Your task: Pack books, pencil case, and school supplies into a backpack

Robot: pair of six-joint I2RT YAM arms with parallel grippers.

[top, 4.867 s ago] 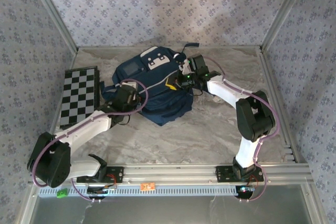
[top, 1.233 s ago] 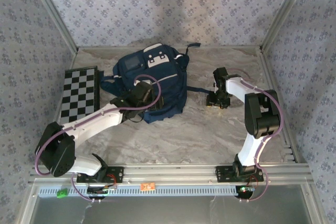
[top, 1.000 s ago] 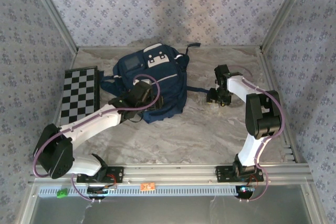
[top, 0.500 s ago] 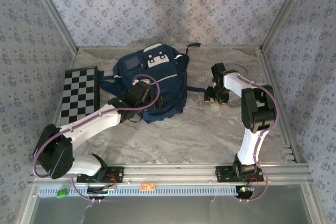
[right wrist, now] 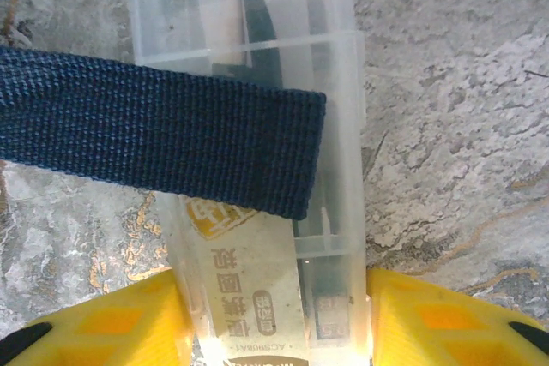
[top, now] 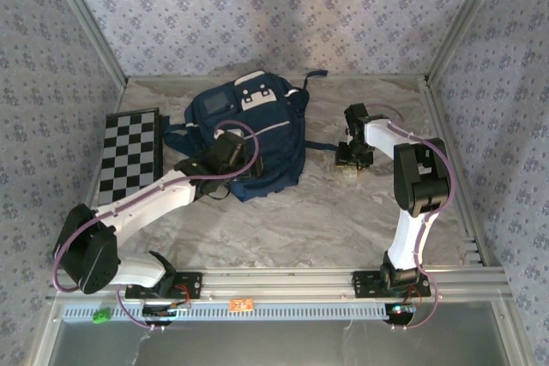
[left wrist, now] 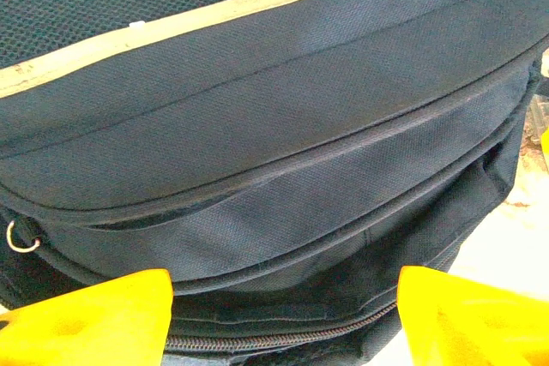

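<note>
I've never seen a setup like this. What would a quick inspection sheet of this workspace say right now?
Surface: marbled table, flat, no spills seen.
Job's things: navy backpack lying at the middle back; clear case of supplies on the table to its right, with a backpack strap lying across it.
Clutter: checkered board at the left edge.
Grippers: left gripper open at the backpack's zip edge; right gripper straddles the clear case, grip unclear.
Cables: purple cables loop along both arms, nothing snagged.
Surroundings: patterned walls; metal rail at the near edge.
</note>
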